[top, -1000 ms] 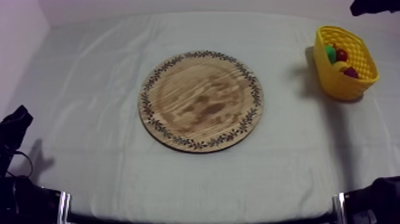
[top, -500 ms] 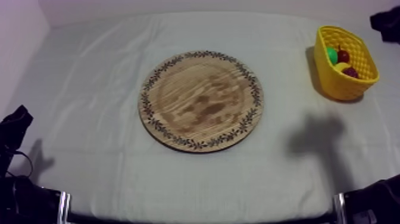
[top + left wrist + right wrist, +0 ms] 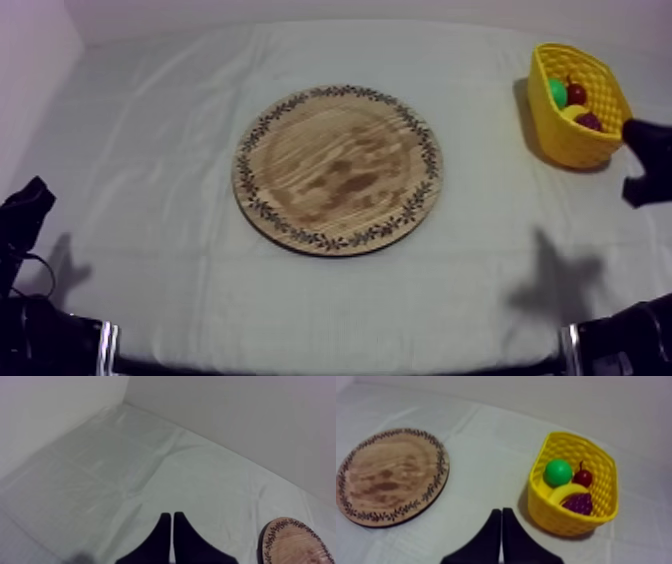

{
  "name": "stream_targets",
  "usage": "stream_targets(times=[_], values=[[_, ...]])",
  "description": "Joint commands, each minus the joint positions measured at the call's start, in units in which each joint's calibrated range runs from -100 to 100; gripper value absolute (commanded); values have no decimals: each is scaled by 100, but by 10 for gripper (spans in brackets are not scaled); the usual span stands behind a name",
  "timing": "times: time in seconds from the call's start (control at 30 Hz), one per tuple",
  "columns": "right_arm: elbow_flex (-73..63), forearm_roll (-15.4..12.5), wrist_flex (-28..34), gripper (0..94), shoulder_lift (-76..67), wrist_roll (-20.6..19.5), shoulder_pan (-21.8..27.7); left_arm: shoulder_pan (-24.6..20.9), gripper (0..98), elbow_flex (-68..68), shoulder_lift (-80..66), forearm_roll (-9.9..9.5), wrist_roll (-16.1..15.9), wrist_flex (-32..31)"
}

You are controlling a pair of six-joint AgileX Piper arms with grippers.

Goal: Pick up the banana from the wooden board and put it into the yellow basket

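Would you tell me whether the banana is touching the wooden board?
Apart: in the right wrist view the banana lies in the yellow basket, clear of the wooden board.

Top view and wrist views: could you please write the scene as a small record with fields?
wooden board: centre of cloth, bare
yellow basket: right side of cloth, apart from board
banana: inside basket, with green fruit, small red fruit, grapes
left gripper: shut, over bare cloth beside board
right gripper: shut, over cloth just right of basket
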Motion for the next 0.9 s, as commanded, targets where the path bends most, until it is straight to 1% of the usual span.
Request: stream_targets(times=[0.0, 0.23, 0.4, 0.5, 0.53, 0.6, 0.67, 0.77, 0.87], values=[[929, 56, -98, 3, -418, -53, -4, -2, 1, 0, 4, 3, -1, 0], [1663, 195, -143, 2, -1065, -225, -119, -2, 1, 0, 4, 3, -1, 0], [1798, 200, -174, 2, -1250, -307, -123, -2, 1, 0, 4, 3, -1, 0], [1825, 274, -226, 3, -1325, -326, -133, -2, 1, 0, 4, 3, -1, 0], [1867, 307, -333, 3, -1356, -330, -131, -2, 1, 0, 4, 3, -1, 0], [1933, 350, -604, 17, -1433, -267, -110, -2, 1, 0, 4, 3, -1, 0], [1965, 371, -742, 41, -1504, -120, -90, -2, 1, 0, 4, 3, -1, 0], [1986, 383, -804, 21, -1573, 48, -68, -2, 1, 0, 4, 3, -1, 0], [1993, 387, -818, 11, -1596, 85, -56, -2, 1, 0, 4, 3, -1, 0]])
